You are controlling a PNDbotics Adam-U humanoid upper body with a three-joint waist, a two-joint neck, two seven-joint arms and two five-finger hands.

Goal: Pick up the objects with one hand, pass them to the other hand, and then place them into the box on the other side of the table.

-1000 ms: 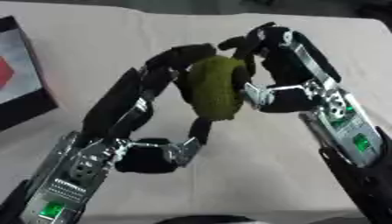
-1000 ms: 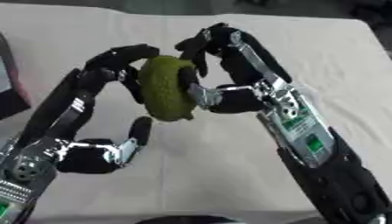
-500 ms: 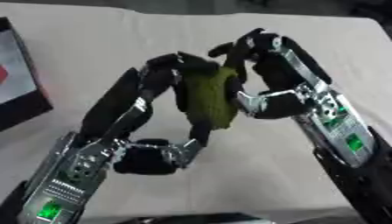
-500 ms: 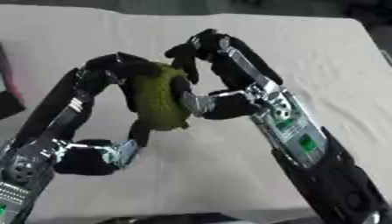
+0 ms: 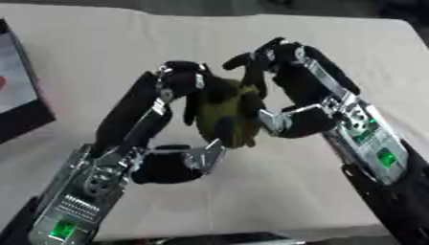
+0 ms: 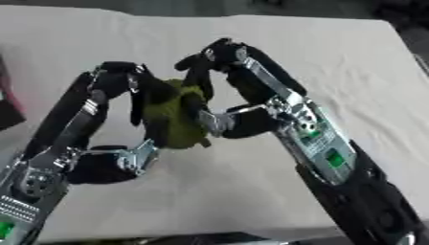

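Left robot hand (image 5: 172, 143) and right robot hand (image 5: 298, 103) are both curling round the olive-green object (image 5: 224, 112).
They are meeting above the worktop (image 5: 109, 52) middle for the hand-over.

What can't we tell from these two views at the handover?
- What the green object is: fingers of both robot hands cover most of it in both views.
- Which robot hand carries it: the left robot hand and right robot hand both curl round it, contact hidden.
- The box: cut off by the left edge in the left eye view; inside unseen.
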